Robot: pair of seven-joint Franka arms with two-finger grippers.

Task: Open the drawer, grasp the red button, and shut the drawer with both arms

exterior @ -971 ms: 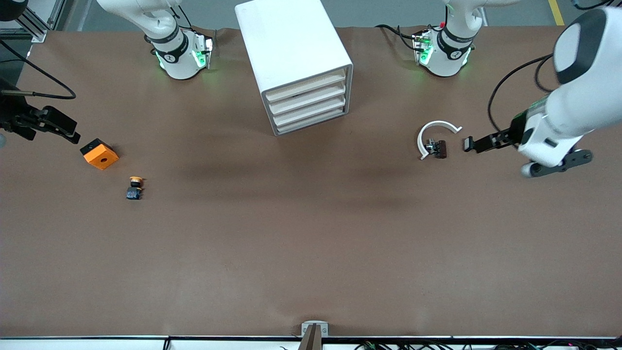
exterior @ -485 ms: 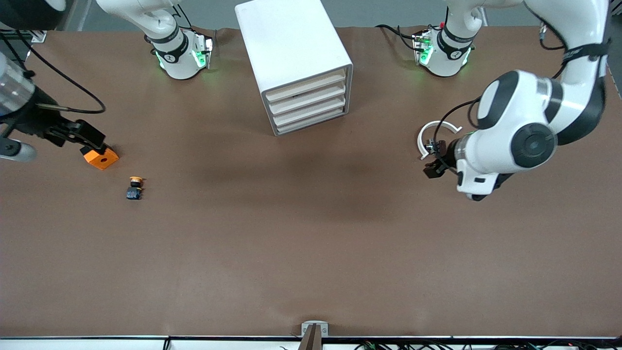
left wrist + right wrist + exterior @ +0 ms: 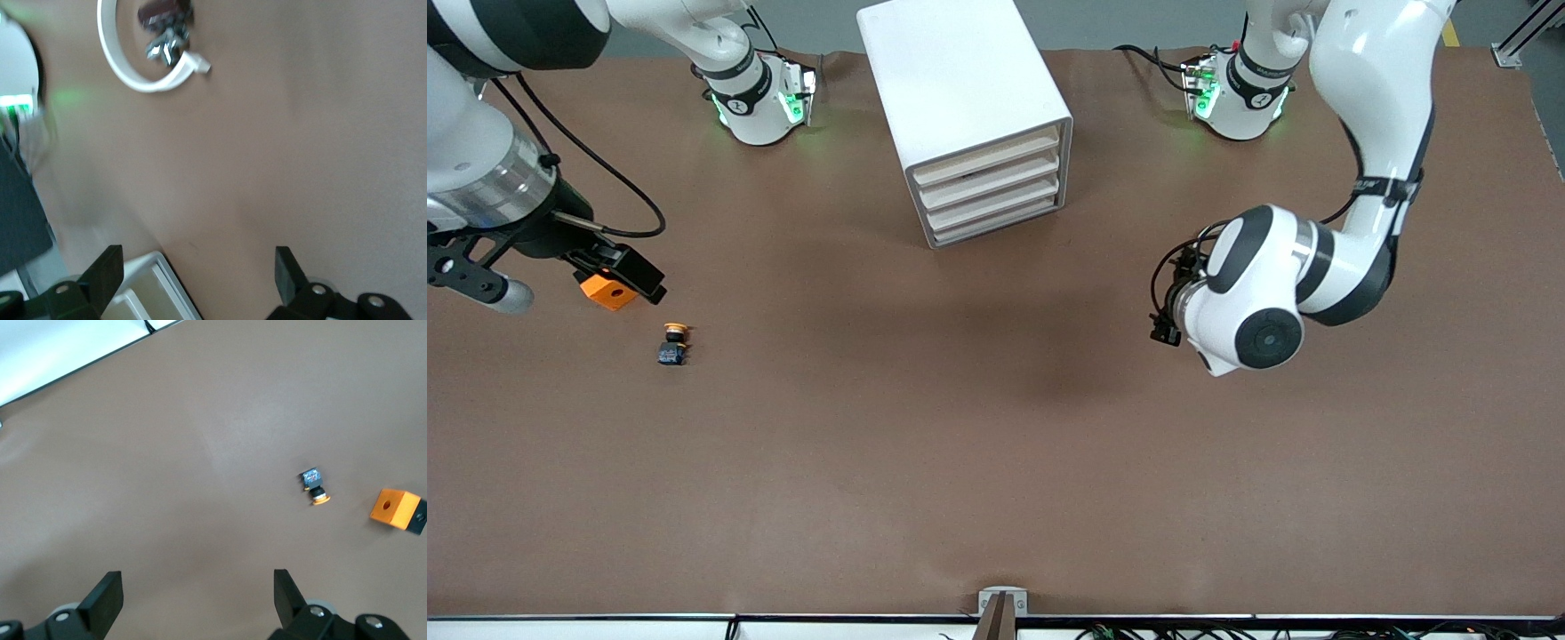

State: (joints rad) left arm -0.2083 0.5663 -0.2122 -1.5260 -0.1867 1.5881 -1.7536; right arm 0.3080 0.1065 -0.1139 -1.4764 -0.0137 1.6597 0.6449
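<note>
Brown paper covered the whole table, and no red-capped push button showed anywhere on it. By my judgement it lay inside the white four-drawer plastic cabinet (image 3: 978, 133), whose drawers were all shut.

The left gripper (image 3: 197, 277) hung over bare table toward the left arm's end, fingers spread and holding nothing. A white open plastic ring (image 3: 133, 70), curving round a small dark metal part, lay farther off from it. The right gripper (image 3: 636, 277) hovered over the orange cube with a hole (image 3: 605, 292), also spread wide and empty. Near it lay a small push button with an orange-yellow cap (image 3: 673, 343).

The plain risk was that this lookalike, so close to the right gripper, could be picked by mistake. The drawer fronts also showed no obvious handle, so a pull might slip off or drag the whole cabinet.
</note>
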